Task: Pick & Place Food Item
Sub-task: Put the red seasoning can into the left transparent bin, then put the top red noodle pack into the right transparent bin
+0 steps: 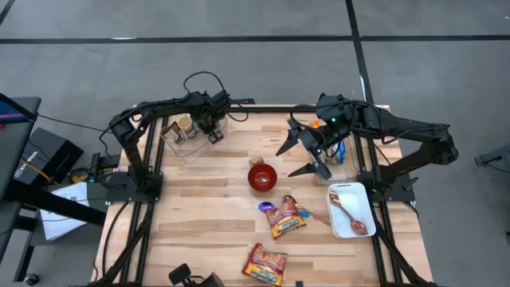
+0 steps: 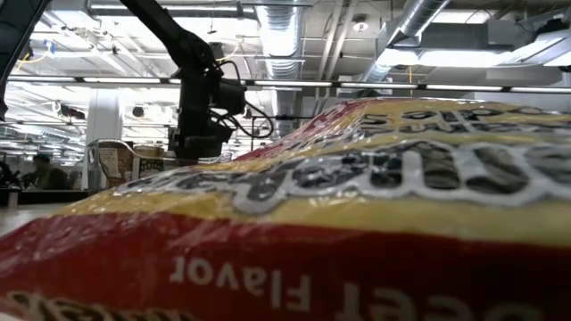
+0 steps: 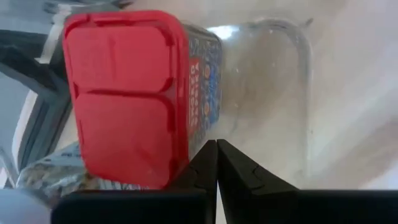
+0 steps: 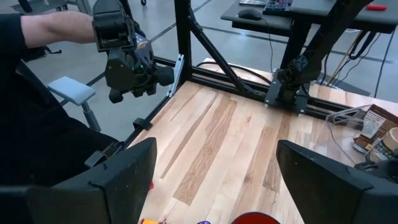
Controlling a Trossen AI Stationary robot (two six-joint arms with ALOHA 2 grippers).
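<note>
In the high view the left gripper (image 1: 213,127) sits at the upper left of the tabletop (image 1: 207,215), at the clear container (image 1: 185,142) near the tabletop's top edge; its fingers (image 3: 211,168) are pressed together, gripping nothing visible, beside a red-lidded jar (image 3: 124,106) lying inside that container. The right gripper (image 1: 307,155) hovers right of centre – its fingers (image 4: 118,180) spread wide and empty, above bare wood. A red bowl (image 1: 261,177) stands mid-frame, well apart from both arms. 2 snack packets lie lower down: one (image 1: 284,217) below the bowl, the other (image 1: 264,264) at the bottom edge – open wood between them. A white tray (image 1: 347,227) with a spoon (image 1: 348,214) lies along the right edge
</note>
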